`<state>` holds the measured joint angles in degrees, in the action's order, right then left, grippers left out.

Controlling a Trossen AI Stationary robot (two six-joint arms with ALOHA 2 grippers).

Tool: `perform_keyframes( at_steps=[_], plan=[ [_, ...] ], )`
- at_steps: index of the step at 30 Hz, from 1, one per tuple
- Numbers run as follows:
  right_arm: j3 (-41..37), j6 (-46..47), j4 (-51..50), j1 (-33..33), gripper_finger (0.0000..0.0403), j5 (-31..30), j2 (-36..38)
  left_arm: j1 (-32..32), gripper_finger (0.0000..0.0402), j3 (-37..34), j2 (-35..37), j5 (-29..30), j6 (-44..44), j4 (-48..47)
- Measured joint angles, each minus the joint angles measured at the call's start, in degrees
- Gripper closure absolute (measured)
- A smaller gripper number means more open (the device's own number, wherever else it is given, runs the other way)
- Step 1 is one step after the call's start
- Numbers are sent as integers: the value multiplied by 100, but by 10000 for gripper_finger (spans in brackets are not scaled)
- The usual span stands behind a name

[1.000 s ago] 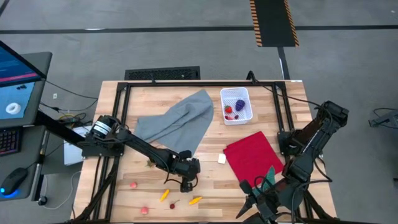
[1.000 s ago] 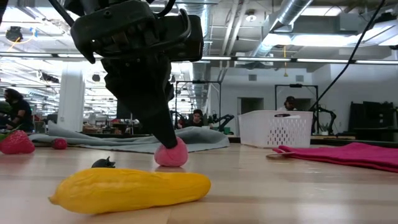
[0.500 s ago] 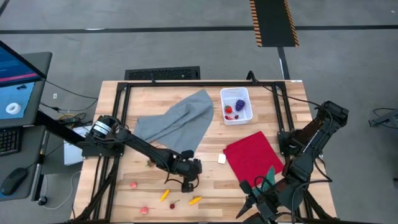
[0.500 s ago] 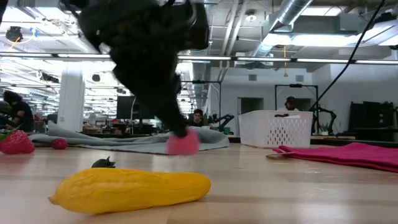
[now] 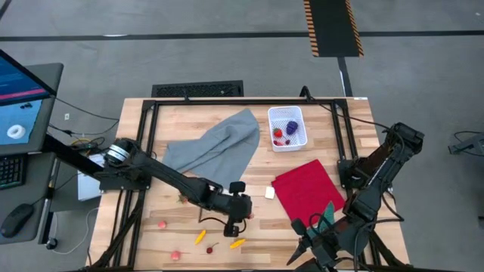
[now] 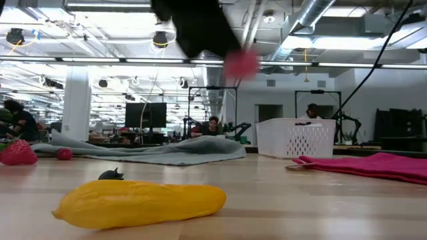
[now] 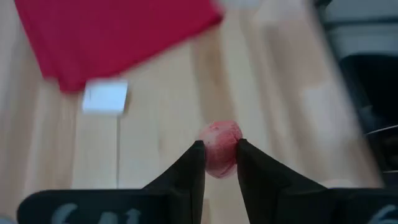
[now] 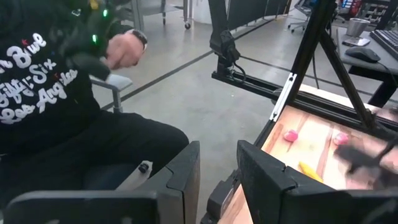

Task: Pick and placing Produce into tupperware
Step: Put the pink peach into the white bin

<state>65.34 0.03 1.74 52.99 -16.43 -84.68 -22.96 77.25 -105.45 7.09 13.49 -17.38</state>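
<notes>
My left gripper hangs above the table's near middle, shut on a pink berry, which the low view shows high over the wood. The white tupperware stands at the far right with a purple grape bunch and red berries inside. More produce lies near the front edge: a yellow piece, an orange-yellow piece, a cherry and two pink berries. My right gripper waits part open over the near edge, right of the middle, nothing between its fingers. My left gripper pinches the pink berry's two sides between its two fingertips. The fingers slant downward toward the table's right side. The berry sticks out past the fingertips and hangs clear of the table.
A grey cloth lies at the far middle, a red cloth at the right, and a small white cube between them. A person sits beyond the table's near edge.
My left gripper has risen from the table with the pink berry and drifted a little toward the right edge, rolling its wrist. The berry, which touched the wood a second ago, now hangs well clear. The yellow piece in front has stayed put.
</notes>
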Motion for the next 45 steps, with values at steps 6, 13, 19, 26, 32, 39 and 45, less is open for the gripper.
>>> perform_keyframes(
  at_steps=[6,13,19,26,32,39,45],
  plan=[
    [0,2,2,18,274,0,0,-239,332,0,1081,427,-349,226],
    [0,2,22,24,274,-2,0,-533,332,9,2293,876,-735,289],
    [0,2,22,24,274,-4,0,-460,332,-63,3094,1175,-1024,438],
    [0,36,11,24,274,-4,0,368,332,-66,3750,1166,-1004,335],
    [-10,149,50,24,274,-9,-96,1369,332,-66,4064,955,-799,360],
    [-4,161,85,24,274,-11,-90,2532,332,-66,3904,10,-579,742],
    [-4,120,75,24,274,-11,-90,3432,332,-22,3237,-1154,-299,1311]
  ],
)
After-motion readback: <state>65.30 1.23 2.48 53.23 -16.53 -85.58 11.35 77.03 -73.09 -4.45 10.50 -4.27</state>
